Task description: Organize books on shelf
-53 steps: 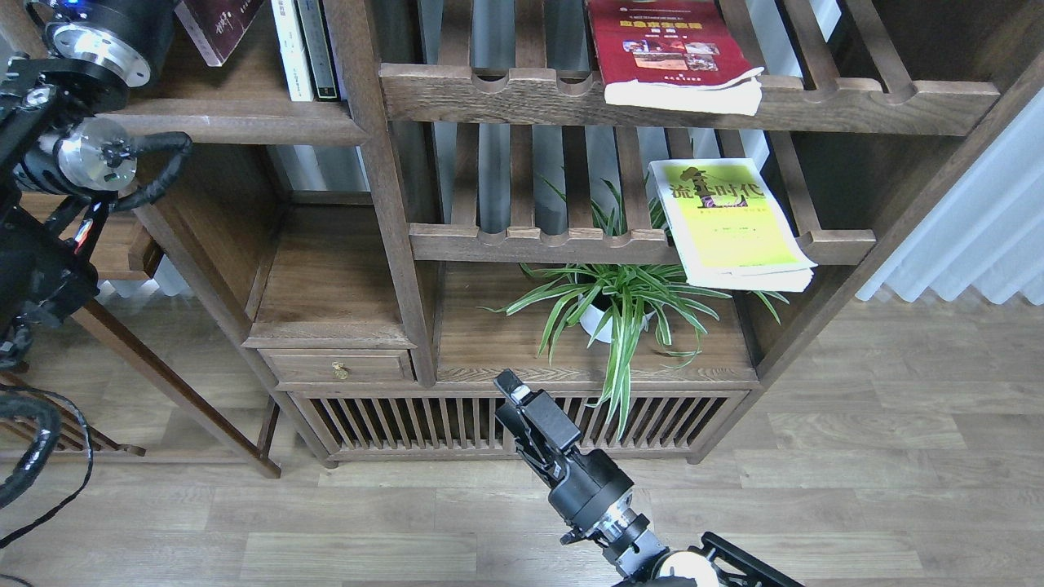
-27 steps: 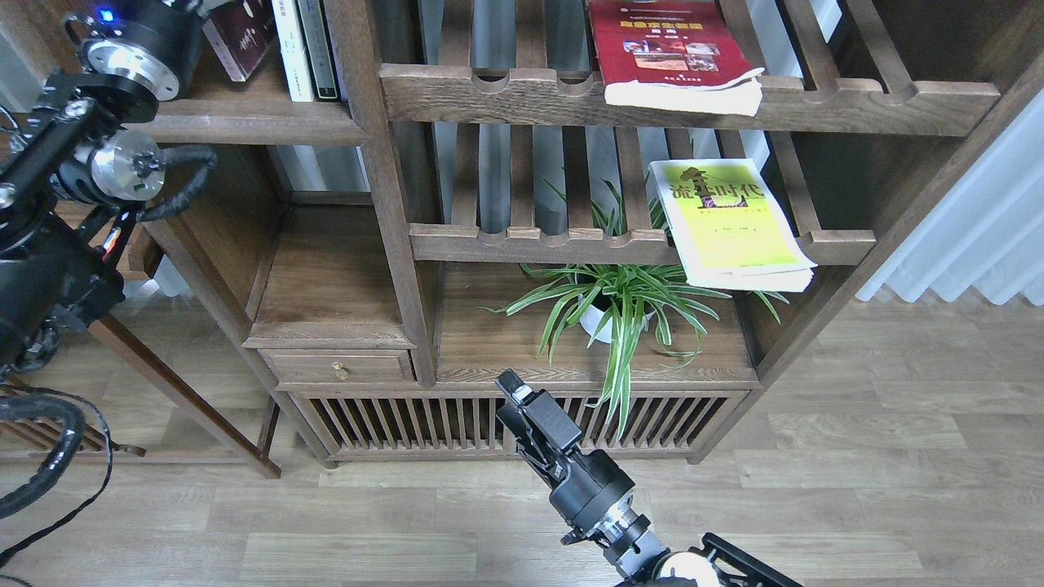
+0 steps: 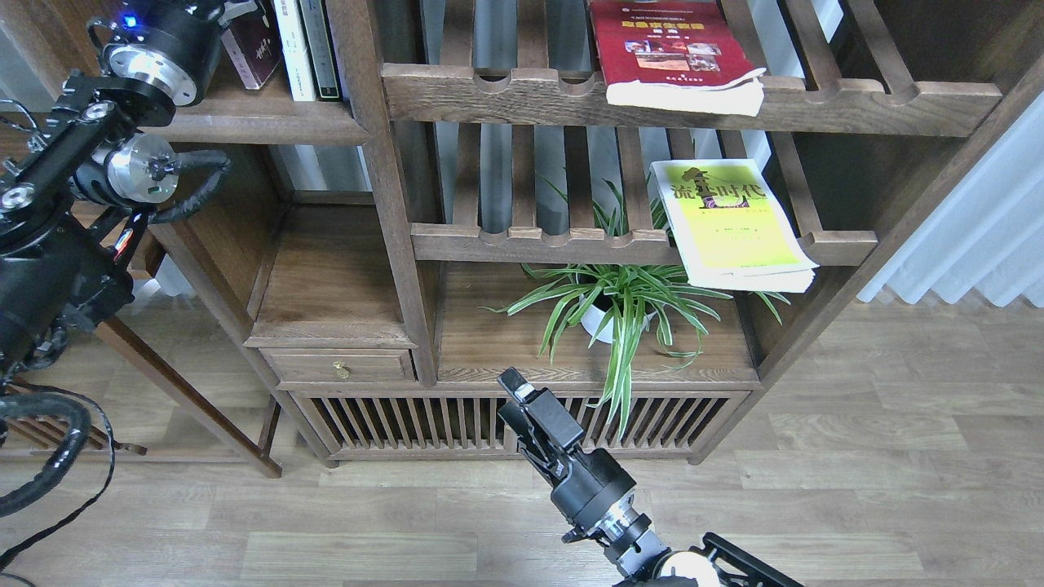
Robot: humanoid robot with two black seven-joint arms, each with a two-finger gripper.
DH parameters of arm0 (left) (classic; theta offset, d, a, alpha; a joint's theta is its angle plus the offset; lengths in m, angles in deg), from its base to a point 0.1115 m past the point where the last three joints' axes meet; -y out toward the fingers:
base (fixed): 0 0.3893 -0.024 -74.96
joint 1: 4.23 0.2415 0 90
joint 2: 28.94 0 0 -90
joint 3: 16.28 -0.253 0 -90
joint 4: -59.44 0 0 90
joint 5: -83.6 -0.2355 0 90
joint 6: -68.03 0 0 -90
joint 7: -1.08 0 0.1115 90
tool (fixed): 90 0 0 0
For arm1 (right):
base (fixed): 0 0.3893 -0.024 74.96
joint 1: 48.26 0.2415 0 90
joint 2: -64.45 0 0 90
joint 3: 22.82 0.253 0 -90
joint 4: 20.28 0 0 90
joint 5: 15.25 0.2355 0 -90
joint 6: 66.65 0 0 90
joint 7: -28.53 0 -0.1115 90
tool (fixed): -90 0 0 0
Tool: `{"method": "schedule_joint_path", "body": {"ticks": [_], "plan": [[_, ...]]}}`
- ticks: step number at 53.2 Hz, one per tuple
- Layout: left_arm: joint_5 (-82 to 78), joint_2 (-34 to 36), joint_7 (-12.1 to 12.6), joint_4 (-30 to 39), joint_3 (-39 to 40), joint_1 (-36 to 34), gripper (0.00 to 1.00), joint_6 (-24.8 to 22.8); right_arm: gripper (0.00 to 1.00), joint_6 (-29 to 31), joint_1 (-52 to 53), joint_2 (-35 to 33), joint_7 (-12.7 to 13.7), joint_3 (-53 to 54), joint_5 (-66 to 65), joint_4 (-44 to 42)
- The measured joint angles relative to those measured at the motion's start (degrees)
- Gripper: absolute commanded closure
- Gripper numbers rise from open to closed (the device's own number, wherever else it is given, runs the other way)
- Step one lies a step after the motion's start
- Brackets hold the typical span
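The dark maroon-brown book [image 3: 251,50] stands almost upright on the solid shelf [image 3: 253,122] at top left, next to upright white and dark books [image 3: 303,49]. My left gripper [image 3: 232,10] is at the view's top edge, shut on that book's upper part and mostly cut off. The red book [image 3: 665,49] lies on the upper slatted rack. The yellow-green book [image 3: 726,220] lies on the lower slatted rack and overhangs its front rail. My right gripper [image 3: 512,393] is empty, fingers together, low in front of the cabinet.
A spider plant in a white pot [image 3: 612,306] stands on the lower board under the yellow-green book. A small drawer [image 3: 338,367] and a slatted cabinet front [image 3: 408,420] are below. A white curtain [image 3: 979,220] hangs at the right. A slanted wooden leg [image 3: 188,391] stands at the left.
My left arm has moved right and down, carrying the maroon book from a tilted pose to nearly upright against the white books. The right arm has barely moved.
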Motion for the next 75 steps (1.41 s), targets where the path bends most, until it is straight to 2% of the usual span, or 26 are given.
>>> {"method": "schedule_joint_path", "body": {"ticks": [27, 48, 75], "plan": [[0.3, -0.3, -0.7, 1.0, 3.0, -0.8, 0.65, -0.1, 0.02, 0.0, -0.1, 0.0, 0.0, 0.0, 0.1, -0.4], [0.9, -1.2, -1.5, 0.8, 3.7, -6.4, 0.65, -0.2, 0.02, 0.0, -0.1, 0.0, 0.0, 0.1, 0.1, -0.9], [0.9, -2.2, -0.9, 1.0, 8.3, -11.2, 0.64, -0.1, 0.02, 0.0, 0.0, 0.0, 0.0, 0.0, 0.1, -0.9]]}}
